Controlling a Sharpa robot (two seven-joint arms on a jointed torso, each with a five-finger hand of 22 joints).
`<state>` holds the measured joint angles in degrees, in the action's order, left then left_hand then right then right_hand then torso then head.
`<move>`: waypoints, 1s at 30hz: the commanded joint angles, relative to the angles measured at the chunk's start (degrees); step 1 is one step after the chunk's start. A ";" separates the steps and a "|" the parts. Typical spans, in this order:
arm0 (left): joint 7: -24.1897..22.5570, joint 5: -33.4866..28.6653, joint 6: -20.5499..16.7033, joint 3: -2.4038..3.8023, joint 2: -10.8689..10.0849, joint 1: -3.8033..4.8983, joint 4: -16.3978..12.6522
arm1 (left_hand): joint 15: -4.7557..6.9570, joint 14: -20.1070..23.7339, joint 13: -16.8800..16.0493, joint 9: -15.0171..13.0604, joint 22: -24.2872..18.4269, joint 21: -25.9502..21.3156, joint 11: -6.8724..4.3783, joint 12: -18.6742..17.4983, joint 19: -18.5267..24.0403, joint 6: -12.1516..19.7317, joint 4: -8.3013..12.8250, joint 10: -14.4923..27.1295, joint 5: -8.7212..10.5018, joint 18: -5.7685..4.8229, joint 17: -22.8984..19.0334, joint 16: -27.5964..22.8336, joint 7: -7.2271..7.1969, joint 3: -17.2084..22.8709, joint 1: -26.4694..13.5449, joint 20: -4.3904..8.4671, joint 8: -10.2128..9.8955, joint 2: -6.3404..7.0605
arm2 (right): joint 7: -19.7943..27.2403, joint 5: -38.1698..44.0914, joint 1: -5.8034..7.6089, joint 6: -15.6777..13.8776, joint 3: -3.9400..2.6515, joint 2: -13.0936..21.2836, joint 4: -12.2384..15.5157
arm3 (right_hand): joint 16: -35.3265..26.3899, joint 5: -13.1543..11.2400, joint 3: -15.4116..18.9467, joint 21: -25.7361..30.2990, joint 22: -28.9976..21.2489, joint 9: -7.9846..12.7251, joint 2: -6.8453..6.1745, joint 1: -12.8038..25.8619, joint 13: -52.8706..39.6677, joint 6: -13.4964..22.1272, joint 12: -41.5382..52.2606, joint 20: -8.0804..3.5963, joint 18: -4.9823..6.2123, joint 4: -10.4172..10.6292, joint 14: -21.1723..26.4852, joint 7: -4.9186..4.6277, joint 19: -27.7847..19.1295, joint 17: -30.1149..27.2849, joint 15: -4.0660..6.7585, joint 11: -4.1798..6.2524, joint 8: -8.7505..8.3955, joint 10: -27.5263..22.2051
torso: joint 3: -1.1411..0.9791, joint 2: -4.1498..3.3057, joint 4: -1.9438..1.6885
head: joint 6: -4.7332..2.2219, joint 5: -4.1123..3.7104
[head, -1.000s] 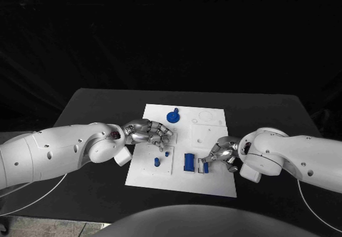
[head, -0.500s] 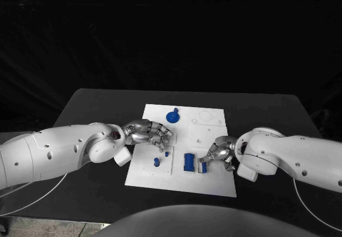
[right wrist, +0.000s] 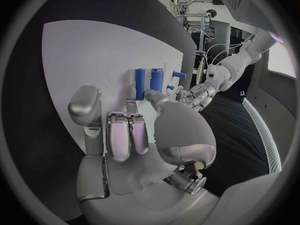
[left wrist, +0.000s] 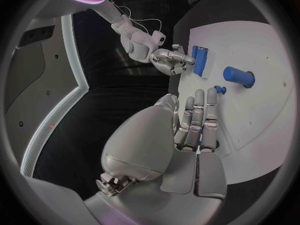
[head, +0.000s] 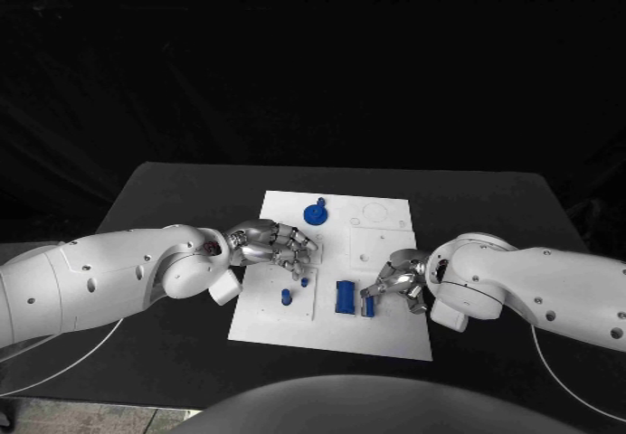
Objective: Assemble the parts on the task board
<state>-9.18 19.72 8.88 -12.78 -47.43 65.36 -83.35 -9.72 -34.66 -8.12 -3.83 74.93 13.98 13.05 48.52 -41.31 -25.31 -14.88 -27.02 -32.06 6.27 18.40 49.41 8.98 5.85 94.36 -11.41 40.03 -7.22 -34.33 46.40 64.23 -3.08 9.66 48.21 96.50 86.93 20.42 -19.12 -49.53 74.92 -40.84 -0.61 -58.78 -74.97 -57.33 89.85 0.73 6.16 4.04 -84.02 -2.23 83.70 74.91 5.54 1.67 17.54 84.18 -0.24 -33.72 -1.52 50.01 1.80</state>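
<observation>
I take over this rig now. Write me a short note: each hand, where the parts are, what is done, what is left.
Left hand: over the task board, fingers together, holding nothing visible.
Right hand: fingertips at the small blue bar; whether it grips cannot be told.
Parts: larger blue block beside that bar; blue cylinder and small peg near the left hand; round blue piece at the far side.
Done: unclear which are seated.
Left: the bar, probably the rest.

Your black table [head: 170,199] under the board, its dark top reaching past the plate on every side, black cloth backdrop [head: 313,81] hanging behind it
</observation>
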 commanded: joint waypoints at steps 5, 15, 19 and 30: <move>0.13 -0.07 1.65 0.04 0.09 -0.03 -0.01 | -0.16 -0.34 0.09 -0.07 1.49 0.40 0.07 -0.33 0.29 -0.69 0.03 -0.37 -0.29 -0.50 -0.10 0.15 2.30 0.47 -0.35 0.27 -0.25 0.33 | -1.22 0.60 -0.28 1.99 0.11 -0.11 -0.38 | -0.26 -5.37 1.39 0.54 6.32 0.58 -0.35 2.12 -15.03 0.12 0.15 0.30 0.36 1.84 -4.09 -0.26 -0.20 3.88 -0.31 -0.01 0.06 5.82 | 0.01 0.04 -0.01 | -0.01 0.07; 0.56 -0.07 2.09 0.04 0.21 -0.03 0.09 | -0.16 -0.33 0.12 -0.08 1.49 0.43 0.07 -0.38 0.32 -0.82 0.04 -0.42 -0.29 -0.51 -0.10 0.15 2.38 0.53 -0.39 0.28 -0.25 0.35 | -1.23 0.61 -0.36 1.98 0.11 -0.08 -0.35 | -0.27 -8.49 4.51 0.73 6.29 1.03 -1.07 3.94 -15.03 0.04 0.15 0.39 0.38 3.55 -4.08 -0.41 -0.21 3.80 -0.41 -0.13 0.24 5.82 | -0.01 0.00 -0.03 | -0.01 0.13; 0.71 -0.07 2.25 0.04 0.23 -0.04 0.14 | -0.17 -0.31 0.15 -0.09 1.48 0.46 0.08 -0.45 0.37 -1.01 0.05 -0.51 -0.28 -0.54 -0.11 0.15 2.50 0.63 -0.44 0.30 -0.27 0.35 | -1.09 0.71 -0.38 1.79 0.11 0.02 -0.30 | -0.24 -10.80 6.25 0.74 6.29 1.07 -1.31 5.15 -15.03 0.02 0.15 0.41 0.39 4.68 -4.09 -0.38 -0.18 3.85 -0.41 -0.12 0.49 5.82 | -0.01 -0.01 -0.03 | -0.01 0.26; 1.05 -0.07 2.66 0.03 0.35 -0.05 0.36 | -0.18 -0.30 0.21 -0.11 1.48 0.55 0.08 -0.56 0.46 -1.48 0.10 -0.76 -0.27 -0.59 -0.11 0.16 2.76 0.84 -0.54 0.33 -0.27 0.37 | -0.94 0.76 -0.40 1.30 0.10 0.19 -0.29 | -0.31 -10.54 7.47 1.16 6.21 0.79 0.28 6.23 -15.03 0.07 0.15 0.34 0.47 6.39 -4.04 -0.22 -0.23 3.57 -0.30 0.01 1.12 5.82 | -0.01 0.03 -0.02 | -0.01 0.22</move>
<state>-8.15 19.72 10.04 -12.77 -47.21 65.36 -82.95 -9.72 -34.66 -7.95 -3.86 74.91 14.20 13.13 48.26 -41.16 -26.53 -14.75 -27.52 -32.06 6.28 18.35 49.41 9.00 6.29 94.14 -11.26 40.04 -7.00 -35.05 46.64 63.90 -2.00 9.74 48.33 96.21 86.93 9.54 -11.60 -48.69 74.91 -40.00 -0.60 -52.63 -74.96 -57.37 89.85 0.94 6.16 10.15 -84.02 -2.21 83.50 74.90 5.54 1.67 18.39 84.19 -0.24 -33.71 -1.54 50.01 2.00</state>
